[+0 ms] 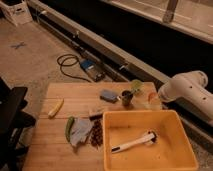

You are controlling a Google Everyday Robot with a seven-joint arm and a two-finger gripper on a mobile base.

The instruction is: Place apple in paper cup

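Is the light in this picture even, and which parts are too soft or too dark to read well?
Camera view: warm, dim light falls on the table and the yellow bin, while the band behind the table is nearly black. The whole view is soft. The gripper sits at the table's far right edge, merging with the pale paper cup. The apple cannot be made out.

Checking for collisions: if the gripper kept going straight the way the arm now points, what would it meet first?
Probably the paper cup: the gripper sits at the table's right rear, heading left. Beyond stands the dark cup. Depth is unclear.
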